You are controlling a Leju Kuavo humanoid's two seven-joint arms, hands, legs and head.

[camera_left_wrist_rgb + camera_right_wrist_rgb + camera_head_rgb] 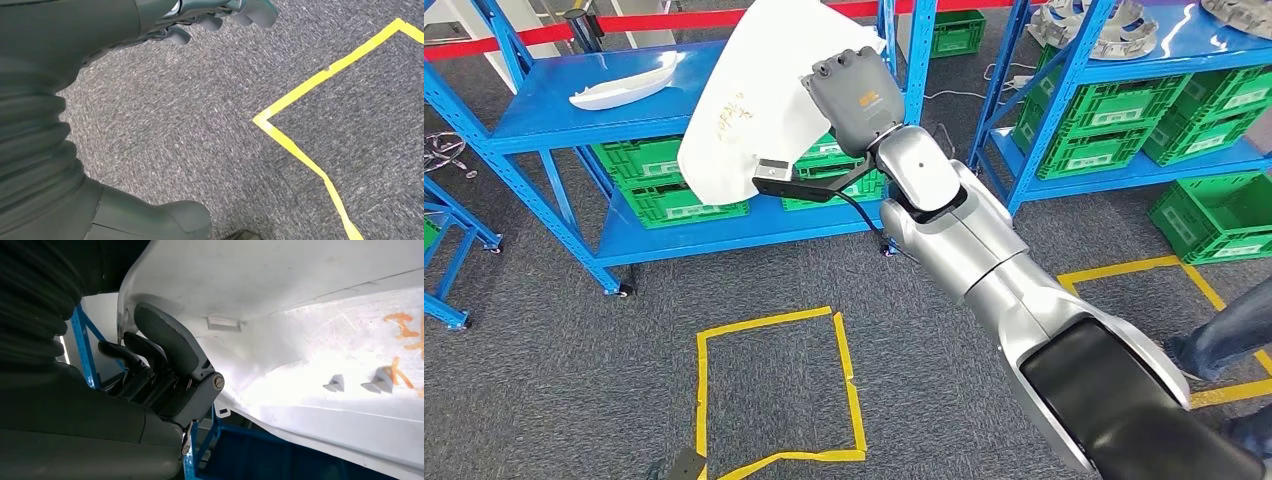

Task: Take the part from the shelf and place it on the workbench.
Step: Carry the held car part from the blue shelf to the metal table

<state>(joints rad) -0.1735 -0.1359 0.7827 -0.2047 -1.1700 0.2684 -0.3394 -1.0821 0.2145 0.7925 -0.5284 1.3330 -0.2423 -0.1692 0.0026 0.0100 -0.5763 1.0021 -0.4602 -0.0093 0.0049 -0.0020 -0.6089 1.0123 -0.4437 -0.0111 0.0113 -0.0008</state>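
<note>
My right hand (856, 92) grips a large white curved part (749, 105) with orange writing, held up in front of the blue shelf (544, 118). The right wrist view shows the thumb and dark fingers (165, 347) clasping the edge of the white part (310, 340). A second, smaller white part (624, 85) lies on the shelf's upper board to the left. My left hand (150, 220) hangs over the grey carpet with its fingers apart and nothing in it.
Green crates (664, 185) fill the shelf's lower level, and more crates (1114, 125) sit on a second blue shelf at the right. Yellow tape (779, 390) marks a square on the carpet. A person's leg (1229, 330) stands at the right edge.
</note>
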